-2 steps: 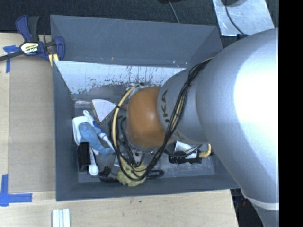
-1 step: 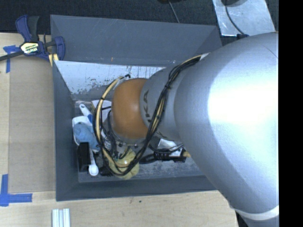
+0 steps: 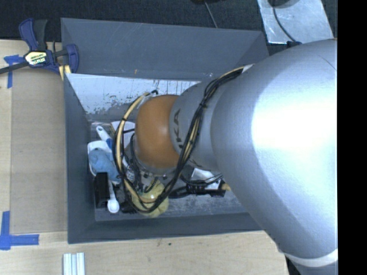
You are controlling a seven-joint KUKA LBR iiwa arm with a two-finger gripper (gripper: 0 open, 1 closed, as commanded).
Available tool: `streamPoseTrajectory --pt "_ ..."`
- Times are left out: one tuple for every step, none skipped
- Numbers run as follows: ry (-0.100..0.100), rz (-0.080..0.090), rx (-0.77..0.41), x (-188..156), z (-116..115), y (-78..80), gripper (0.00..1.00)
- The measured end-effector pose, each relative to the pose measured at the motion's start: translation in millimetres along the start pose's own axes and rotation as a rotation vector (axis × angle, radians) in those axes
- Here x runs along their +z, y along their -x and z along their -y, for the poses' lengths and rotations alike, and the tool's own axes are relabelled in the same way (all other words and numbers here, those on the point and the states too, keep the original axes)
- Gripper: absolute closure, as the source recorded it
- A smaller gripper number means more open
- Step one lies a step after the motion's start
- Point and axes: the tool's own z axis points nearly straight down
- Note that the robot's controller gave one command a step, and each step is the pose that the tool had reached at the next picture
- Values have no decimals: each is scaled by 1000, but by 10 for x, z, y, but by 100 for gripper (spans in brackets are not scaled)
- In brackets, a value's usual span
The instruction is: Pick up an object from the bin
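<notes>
Beyond the bin (image 3: 160,44) lies a black surface (image 3: 114,2); a pale tan surface (image 3: 34,153) flanks its left.

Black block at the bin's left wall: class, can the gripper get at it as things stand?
Probably yes: the black block lies uncovered just left of the gripper, though the bin wall and a blue object crowd it.

A blue lump (image 3: 102,162) and black block (image 3: 101,189) lie heaped at the bin (image 3: 77,153)'s left.
</notes>
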Motion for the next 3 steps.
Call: streamPoseTrajectory --pt "-1 0 0 -36 6 0 100" --pt "0 2 0 -98 6 7 100" --pt "2 3 1 -123 6 12 100"
